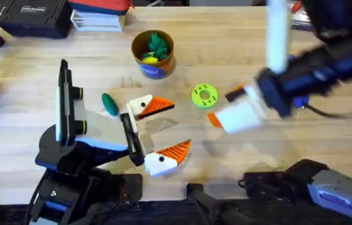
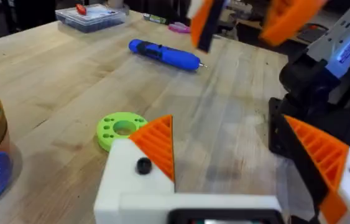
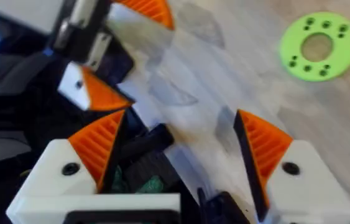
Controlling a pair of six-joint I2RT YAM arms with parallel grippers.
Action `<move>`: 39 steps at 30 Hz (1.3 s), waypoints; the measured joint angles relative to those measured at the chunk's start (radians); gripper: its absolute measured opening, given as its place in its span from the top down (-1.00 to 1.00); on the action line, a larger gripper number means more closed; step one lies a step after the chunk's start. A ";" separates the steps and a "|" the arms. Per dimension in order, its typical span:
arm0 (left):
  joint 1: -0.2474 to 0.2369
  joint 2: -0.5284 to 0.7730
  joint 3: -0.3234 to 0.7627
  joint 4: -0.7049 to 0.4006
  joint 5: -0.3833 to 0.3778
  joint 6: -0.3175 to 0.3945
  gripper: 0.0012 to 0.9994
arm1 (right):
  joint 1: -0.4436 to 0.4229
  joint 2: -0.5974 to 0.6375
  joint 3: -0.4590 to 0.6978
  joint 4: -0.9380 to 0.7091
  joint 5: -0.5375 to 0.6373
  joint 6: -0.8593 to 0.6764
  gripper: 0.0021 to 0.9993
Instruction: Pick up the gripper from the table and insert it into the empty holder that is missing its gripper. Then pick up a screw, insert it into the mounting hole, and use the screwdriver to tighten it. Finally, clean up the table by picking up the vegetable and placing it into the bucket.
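- Overhead: the green ring disc (image 1: 204, 95) is the landmark. The left gripper (image 1: 158, 130) sits beside it with its orange-tipped fingers spread wide and nothing between them. The vegetable (image 1: 109, 103) lies on the table (image 1: 238, 50) past that gripper, on the side away from the disc. The bucket (image 1: 153, 55) stands near the disc, towards the far edge, with toy greens already in it. The right gripper (image 1: 229, 119) hangs blurred just beside the disc.
- Left wrist: the screwdriver (image 2: 165, 54) lies well beyond the disc on bare wood; a clear lidded box (image 2: 91, 15) sits farther off, by the table's edge, with a cluttered room behind.
- Right wrist: the right gripper's own fingers (image 3: 94, 149) are released and far apart, with the disc off to one side; I cannot tell where the loose gripper or the empty holder is.
- Risk, as I judge it: the two arms crowd the same patch by the disc, so a reach could clip the other's fingers or sweep the disc; the smooth vegetable could roll if nudged on the pale, slick-looking plank top.
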 joint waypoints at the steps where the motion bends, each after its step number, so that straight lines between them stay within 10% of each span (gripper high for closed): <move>1: 0.000 0.000 0.000 0.000 0.000 0.000 -0.97 | -0.026 -0.047 -0.032 -0.008 -0.041 -0.033 -0.99; 14: 0.000 0.000 0.000 0.000 0.000 0.001 -0.88 | -0.098 -0.261 -0.182 -0.031 -0.170 -0.370 -0.99; 16: 0.000 0.000 0.000 0.000 0.000 0.000 -0.58 | -0.098 -0.261 -0.183 -0.031 -0.169 -0.389 -0.99; 21: 0.000 0.000 0.000 0.000 0.000 0.005 0.99 | -0.098 -0.248 -0.183 -0.031 -0.169 -0.415 -0.99; 39: 0.000 0.000 0.000 0.000 0.000 0.004 0.99 | -0.207 -0.121 -0.183 0.177 0.015 -0.290 -0.99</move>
